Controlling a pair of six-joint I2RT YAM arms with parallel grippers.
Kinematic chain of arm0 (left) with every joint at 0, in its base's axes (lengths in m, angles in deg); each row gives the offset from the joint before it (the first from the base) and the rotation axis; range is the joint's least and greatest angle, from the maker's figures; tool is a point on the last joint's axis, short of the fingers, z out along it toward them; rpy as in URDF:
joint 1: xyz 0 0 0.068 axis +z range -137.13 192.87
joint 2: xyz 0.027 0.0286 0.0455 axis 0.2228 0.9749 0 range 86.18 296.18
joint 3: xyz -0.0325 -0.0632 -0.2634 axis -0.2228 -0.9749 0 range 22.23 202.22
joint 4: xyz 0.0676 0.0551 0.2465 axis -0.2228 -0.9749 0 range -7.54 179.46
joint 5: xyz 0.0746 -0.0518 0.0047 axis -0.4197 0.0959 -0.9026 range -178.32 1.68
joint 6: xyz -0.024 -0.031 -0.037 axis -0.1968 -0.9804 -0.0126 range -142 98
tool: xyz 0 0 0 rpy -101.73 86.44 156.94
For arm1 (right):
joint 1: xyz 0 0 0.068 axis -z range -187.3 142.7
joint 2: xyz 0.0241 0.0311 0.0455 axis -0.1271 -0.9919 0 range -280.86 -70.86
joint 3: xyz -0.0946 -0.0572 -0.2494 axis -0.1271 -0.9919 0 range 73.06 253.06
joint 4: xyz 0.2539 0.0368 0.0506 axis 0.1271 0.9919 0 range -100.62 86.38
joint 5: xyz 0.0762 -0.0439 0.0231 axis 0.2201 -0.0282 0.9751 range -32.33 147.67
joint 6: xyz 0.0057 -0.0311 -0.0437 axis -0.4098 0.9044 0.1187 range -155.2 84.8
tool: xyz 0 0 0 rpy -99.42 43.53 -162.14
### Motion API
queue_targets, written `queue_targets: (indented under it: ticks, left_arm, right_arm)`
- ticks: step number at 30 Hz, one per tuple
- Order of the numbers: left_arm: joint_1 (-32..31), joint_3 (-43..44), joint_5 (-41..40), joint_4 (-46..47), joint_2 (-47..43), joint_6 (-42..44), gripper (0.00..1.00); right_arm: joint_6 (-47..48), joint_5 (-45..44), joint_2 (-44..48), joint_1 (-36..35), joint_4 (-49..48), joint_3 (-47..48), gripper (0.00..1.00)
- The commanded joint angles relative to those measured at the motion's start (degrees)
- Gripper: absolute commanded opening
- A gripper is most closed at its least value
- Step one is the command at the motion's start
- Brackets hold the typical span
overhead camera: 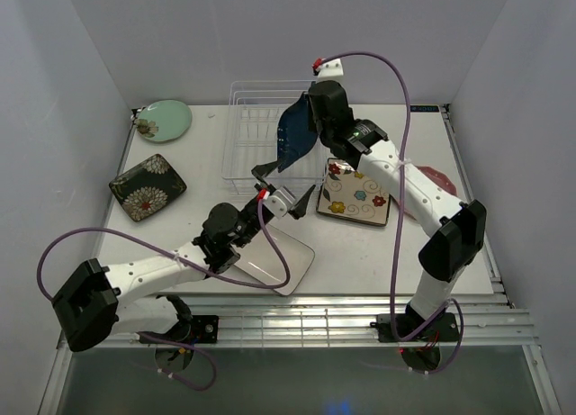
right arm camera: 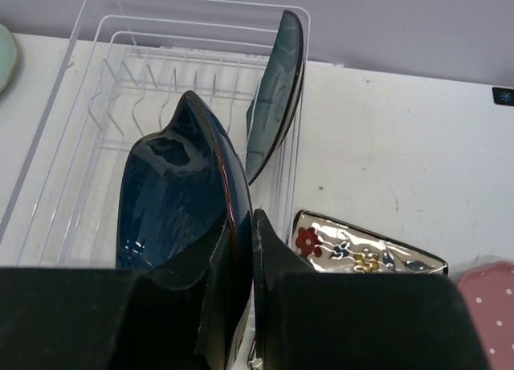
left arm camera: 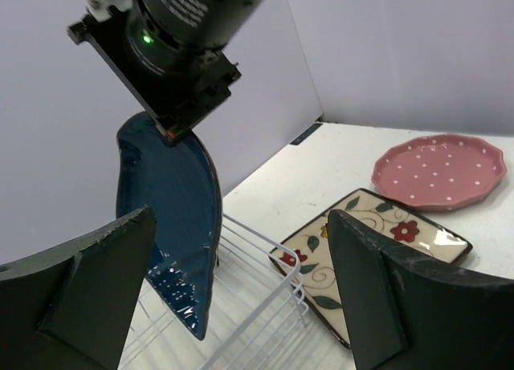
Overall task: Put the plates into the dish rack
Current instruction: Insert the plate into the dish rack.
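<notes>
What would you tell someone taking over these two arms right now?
The right gripper is shut on the dark blue plate, held on edge over the dish rack.
The left gripper is open and empty, beside the rack.
Done: a teal plate stands on edge in the rack.
Left: seat that blue one, then load the pale green plate, dark floral plate, white plate, patterned plate and pink plate, all on the table.

upright plate [right arm camera: 277, 89] in dish rack [overhead camera: 252, 127], flat plate [overhead camera: 358, 194] just right of rack
</notes>
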Motion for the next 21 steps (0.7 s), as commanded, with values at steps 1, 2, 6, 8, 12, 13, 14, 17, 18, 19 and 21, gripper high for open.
queue_targets:
  ticks: [1,2,6,8,12,13,14,17,18,19,21]
  left_arm:
    - [1.5,3.23,-1.2,-3.92,-2.63,-3.47,0.98]
    - [1.85,3.66,-1.64,-4.71,-2.72,-3.91,0.98]
    - [5.45,5.6,-0.86,-7.09,-2.2,-8.56,0.98]
    - [9.49,6.65,0.98,-8.75,-1.85,-13.21,0.98]
    - [15.29,8.41,3.37,-10.87,-0.44,-18.49,0.98]
    - [15.65,8.94,3.45,-11.05,-0.09,-19.37,0.98]
    - [16.0,9.12,3.45,-11.48,0.26,-19.73,0.98]
    - [17.06,9.64,3.28,-11.66,1.32,-20.7,0.98]
    - [17.32,9.73,3.1,-11.58,1.49,-20.96,0.98]
    - [17.93,9.82,3.1,-11.66,1.84,-21.31,0.98]
    - [18.99,9.91,3.1,-11.58,2.02,-22.01,0.98]
  right_arm:
    - [2.86,-4.25,-0.22,0.02,-9.61,6.67,0.08]
    - [3.22,-4.86,-1.53,0.02,-9.7,7.98,0.08]
    - [4.89,-6.88,-4.62,0.45,-11.63,9.75,0.08]
    - [5.77,-7.93,-6.29,0.54,-12.77,10.89,0.08]
    - [7.44,-10.57,-9.54,1.24,-13.3,13.87,0.08]
    - [7.61,-11.01,-10.68,1.33,-13.48,14.32,0.08]
    - [8.14,-11.63,-11.3,1.68,-13.65,14.85,0.08]
    - [9.28,-13.64,-13.41,2.04,-14.79,16.08,0.08]
    - [9.63,-14.35,-14.02,2.12,-15.06,16.43,0.08]
    - [9.98,-14.97,-15.25,2.21,-15.32,17.39,0.08]
    - [10.95,-16.29,-16.57,2.56,-15.41,18.63,0.08]
